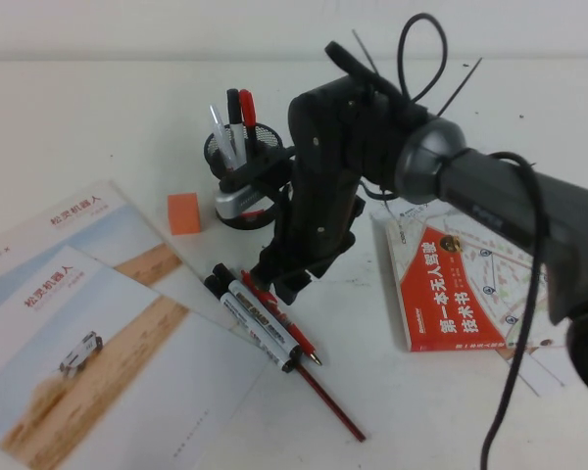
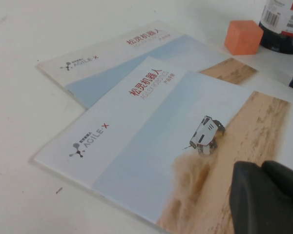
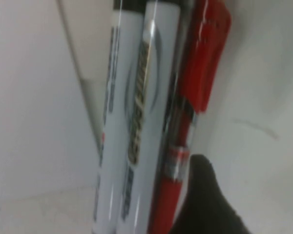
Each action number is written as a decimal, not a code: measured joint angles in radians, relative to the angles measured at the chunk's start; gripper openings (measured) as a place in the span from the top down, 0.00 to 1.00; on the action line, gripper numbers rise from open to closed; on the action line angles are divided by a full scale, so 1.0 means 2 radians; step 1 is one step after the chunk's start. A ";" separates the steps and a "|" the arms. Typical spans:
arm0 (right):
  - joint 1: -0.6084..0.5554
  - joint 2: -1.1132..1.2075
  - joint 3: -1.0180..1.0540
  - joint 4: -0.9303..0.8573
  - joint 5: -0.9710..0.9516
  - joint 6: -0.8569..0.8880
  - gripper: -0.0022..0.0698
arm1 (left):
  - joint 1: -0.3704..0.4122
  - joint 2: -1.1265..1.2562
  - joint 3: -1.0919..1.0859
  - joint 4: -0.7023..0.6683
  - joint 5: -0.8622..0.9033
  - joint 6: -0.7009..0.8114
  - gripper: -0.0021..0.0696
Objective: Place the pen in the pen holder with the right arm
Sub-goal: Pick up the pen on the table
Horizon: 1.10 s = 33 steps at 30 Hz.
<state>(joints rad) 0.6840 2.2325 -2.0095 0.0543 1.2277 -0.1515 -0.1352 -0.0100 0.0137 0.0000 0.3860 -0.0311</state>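
Observation:
The red pen (image 1: 296, 335) lies on the table beside two black-capped white markers (image 1: 257, 315), its metal tip pointing to the front. My right gripper (image 1: 279, 279) is down over the rear end of this group, open. In the right wrist view the red pen (image 3: 193, 97) lies next to the markers (image 3: 136, 107). One dark finger (image 3: 205, 195) sits just beside the pen, with bare table on its other side; the other finger is out of view. The black mesh pen holder (image 1: 237, 162) stands behind the gripper with several pens in it. My left gripper (image 2: 261, 168) hovers shut over a brochure.
An orange cube (image 1: 183, 212) sits left of the holder. Two brochures (image 1: 69, 323) lie at the left. A red and white book (image 1: 456, 294) lies at the right under my right arm. A thin dark-red stick (image 1: 333, 406) runs forward from the markers.

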 joint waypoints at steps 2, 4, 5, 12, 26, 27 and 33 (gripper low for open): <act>0.002 0.016 -0.016 0.001 0.000 -0.005 0.45 | 0.000 0.000 0.000 0.000 0.000 0.000 0.97; 0.002 0.028 -0.031 0.011 0.000 -0.010 0.45 | 0.000 0.000 0.000 0.000 0.000 0.000 0.97; 0.003 0.033 -0.036 0.016 0.000 -0.011 0.45 | 0.000 0.000 0.000 0.000 0.000 0.000 0.97; 0.003 0.060 -0.051 0.037 0.000 -0.019 0.45 | 0.000 0.000 0.000 0.000 0.000 0.000 0.97; 0.003 0.064 -0.056 0.054 0.003 -0.025 0.77 | 0.000 0.000 0.000 0.000 0.000 0.000 0.97; 0.003 0.065 -0.056 0.053 0.002 -0.025 0.83 | 0.000 0.000 0.000 0.000 0.000 0.000 0.97; 0.003 0.066 -0.056 0.050 0.000 -0.025 0.89 | 0.000 0.000 0.000 0.000 0.000 0.000 0.97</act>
<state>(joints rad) 0.6901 2.3652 -2.1214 0.1545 1.2276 -0.2007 -0.1352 -0.0100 0.0137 0.0000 0.3860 -0.0311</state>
